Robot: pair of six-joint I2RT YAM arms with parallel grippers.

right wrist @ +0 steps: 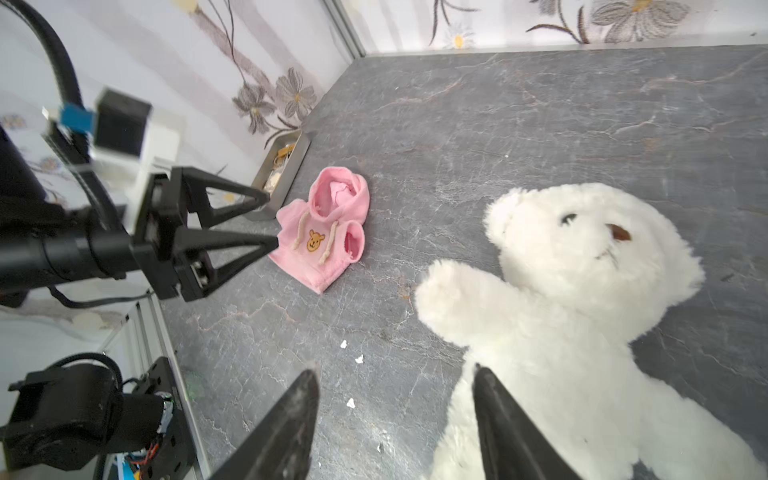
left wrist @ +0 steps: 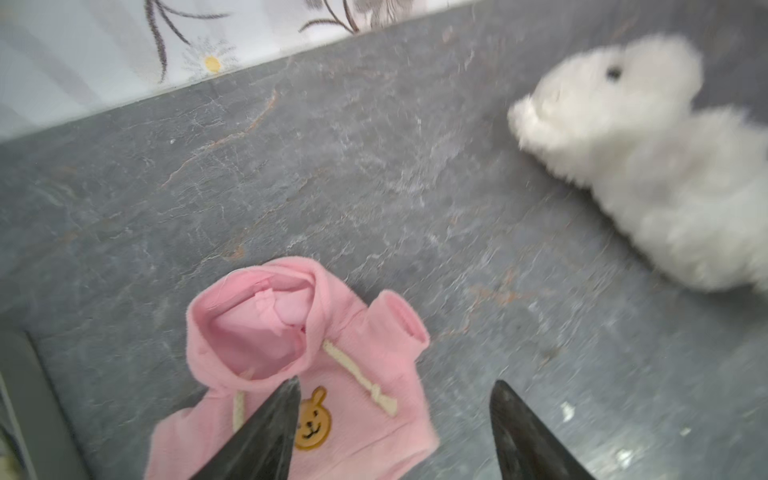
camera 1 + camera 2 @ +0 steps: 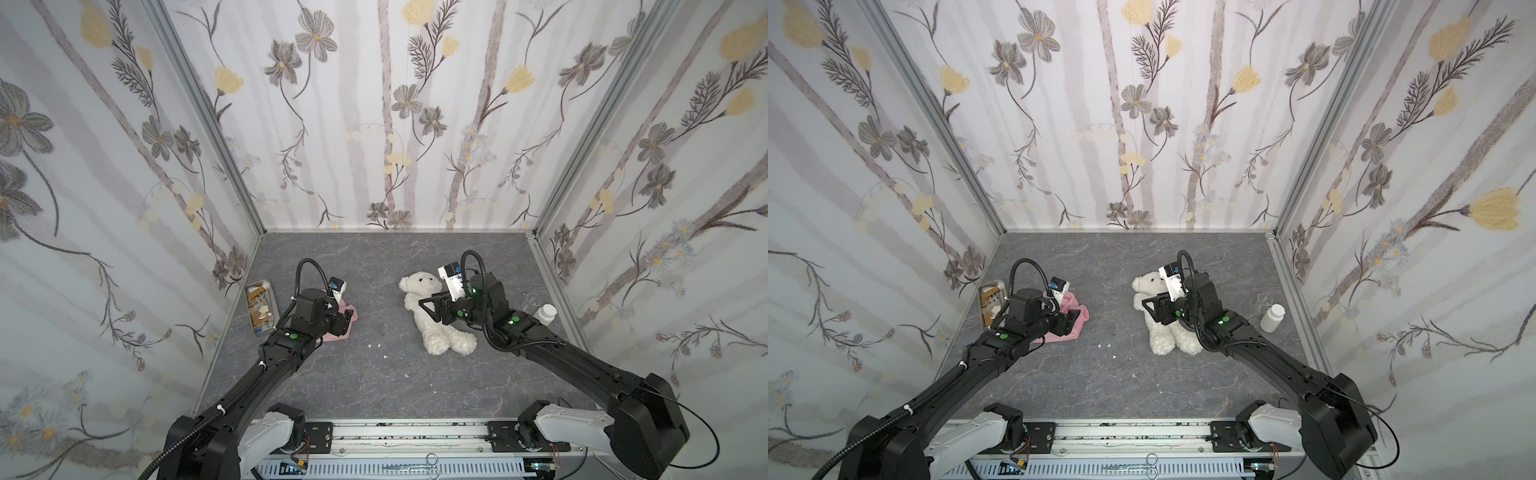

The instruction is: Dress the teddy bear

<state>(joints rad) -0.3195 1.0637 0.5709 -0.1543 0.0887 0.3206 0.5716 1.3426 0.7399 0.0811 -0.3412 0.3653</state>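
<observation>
1. Right gripper hangs with its jaws apart and empty, just beside the teddy bear.
2. Left gripper is spread too, holding nothing, low over the pink hoodie.
3. Lying on its back on the grey table, right of centre, the teddy bear is well apart from the hoodie.

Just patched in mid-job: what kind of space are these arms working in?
Probably a staged robot test booth, not a home: floral-print wall panels in aluminium framing box in a grey stone-look tabletop, with a metal mounting rail along its front.
</observation>
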